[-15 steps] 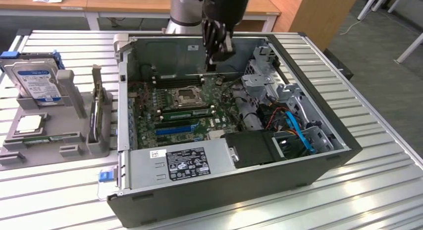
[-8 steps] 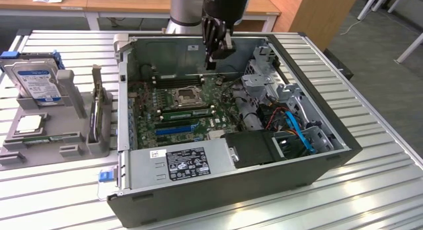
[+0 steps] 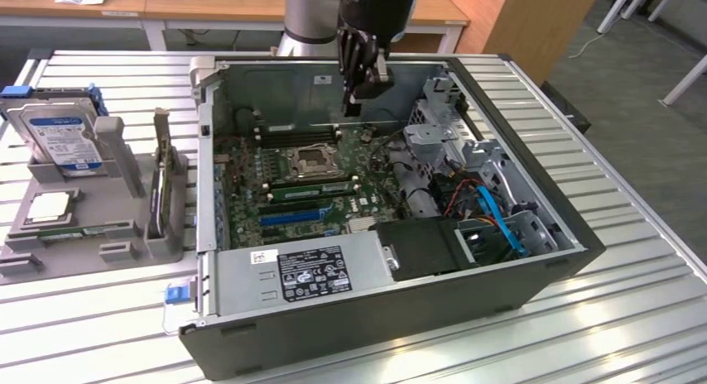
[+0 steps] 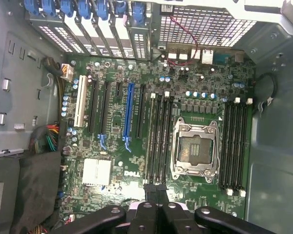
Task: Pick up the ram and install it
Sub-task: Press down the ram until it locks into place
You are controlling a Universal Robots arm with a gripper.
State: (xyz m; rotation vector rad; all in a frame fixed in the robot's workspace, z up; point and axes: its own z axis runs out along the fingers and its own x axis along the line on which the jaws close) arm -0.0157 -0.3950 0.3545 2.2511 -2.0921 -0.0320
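Note:
My gripper (image 3: 356, 103) hangs above the open computer case, over the back part of the motherboard (image 3: 298, 194). In the wrist view its black fingertips (image 4: 151, 191) are pressed together with nothing between them, above the black memory slots (image 4: 160, 139) beside the empty processor socket (image 4: 195, 151). A long, thin green stick that looks like the ram (image 3: 83, 232) lies flat in the grey holder (image 3: 122, 252) at the exterior view's left, far from the gripper. Another green strip (image 3: 315, 186) runs along the slots in front of the socket; I cannot tell if it is a seated stick.
The case walls (image 3: 210, 152) rise around the board. A drive cage and blue cables (image 3: 497, 218) fill its right side, with the power supply (image 3: 304, 272) in front. The holder also carries a hard drive (image 3: 61, 136), a silver processor (image 3: 46, 206) and an upright card (image 3: 165, 185). A blue expansion slot (image 4: 129, 109) lies beside the memory slots.

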